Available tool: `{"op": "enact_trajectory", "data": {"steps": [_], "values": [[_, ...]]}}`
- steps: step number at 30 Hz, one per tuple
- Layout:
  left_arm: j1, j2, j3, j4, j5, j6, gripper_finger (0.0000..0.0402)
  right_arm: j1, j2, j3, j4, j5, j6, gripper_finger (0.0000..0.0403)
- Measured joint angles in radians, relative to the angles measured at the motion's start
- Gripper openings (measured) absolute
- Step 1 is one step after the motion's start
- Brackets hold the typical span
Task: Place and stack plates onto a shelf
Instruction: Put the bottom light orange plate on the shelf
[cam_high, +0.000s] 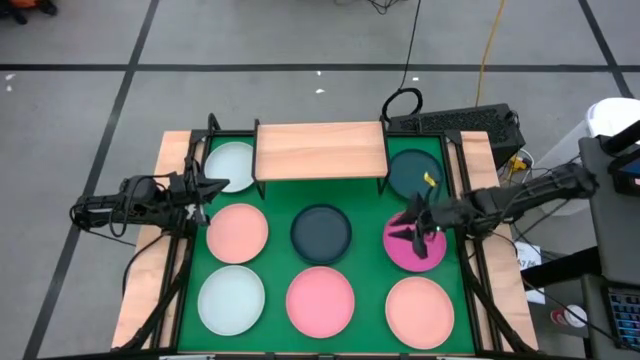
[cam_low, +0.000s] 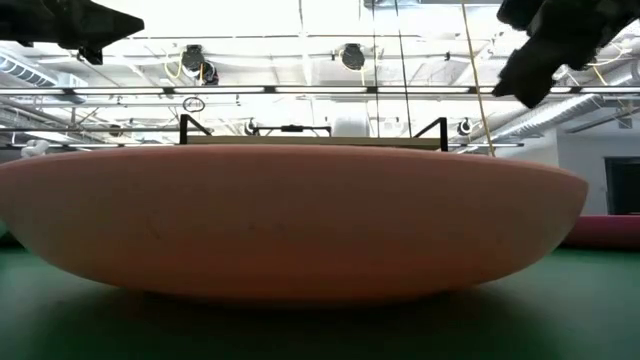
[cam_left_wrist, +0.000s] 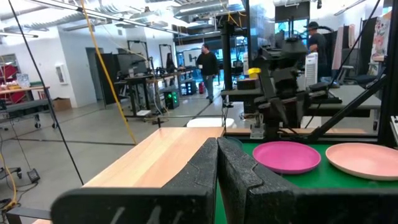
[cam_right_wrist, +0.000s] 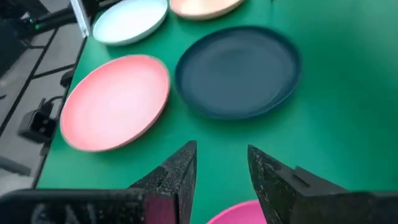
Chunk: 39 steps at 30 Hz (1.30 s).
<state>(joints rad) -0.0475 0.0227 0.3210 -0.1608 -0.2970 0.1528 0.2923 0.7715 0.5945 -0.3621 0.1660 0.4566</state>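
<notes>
Dark jointed arms, textured tool fingers (cam_right_wrist: 273, 180), seemingly foam-padded

Matt, smooth plates (cam_high: 320, 302) on a green felt-like mat (cam_high: 370, 262); shelf (cam_high: 320, 150) of pale grained wood on thin black metal legs.

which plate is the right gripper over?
The magenta plate, right of the centre dark teal plate; the right gripper hangs open above it. It is the only magenta one.

A grey floor (cam_high: 300, 40) crossed by dark lines surrounds the table; ceiling lights (cam_low: 300, 20) glare overhead.
</notes>
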Motion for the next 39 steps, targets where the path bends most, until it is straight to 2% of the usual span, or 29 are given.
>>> {"op": "enact_trajectory", "data": {"steps": [6,16,29,34,39], "values": [[0.0,0.0,0.0,0.0,0.0,0.0,0.0012,0.202,0.09,0.032,-0.017,0.099,0.146,0.0125],[0.0,0.0,0.0,0.0,0.0,0.0,0.0012,0.406,0.303,0.128,-0.075,0.078,0.392,0.0125],[0.0,0.0,0.0,0.0,0.0,0.0,0.0012,0.561,0.506,0.14,0.25,0.043,0.525,0.0125],[0.0,0.0,0.0,0.0,0.0,0.0,0.0012,0.594,0.593,0.231,0.21,0.055,0.53,0.0125],[0.0,0.0,0.0,0.0,0.0,0.0,0.0012,0.618,0.687,0.358,0.019,0.039,0.547,0.0125]]}}
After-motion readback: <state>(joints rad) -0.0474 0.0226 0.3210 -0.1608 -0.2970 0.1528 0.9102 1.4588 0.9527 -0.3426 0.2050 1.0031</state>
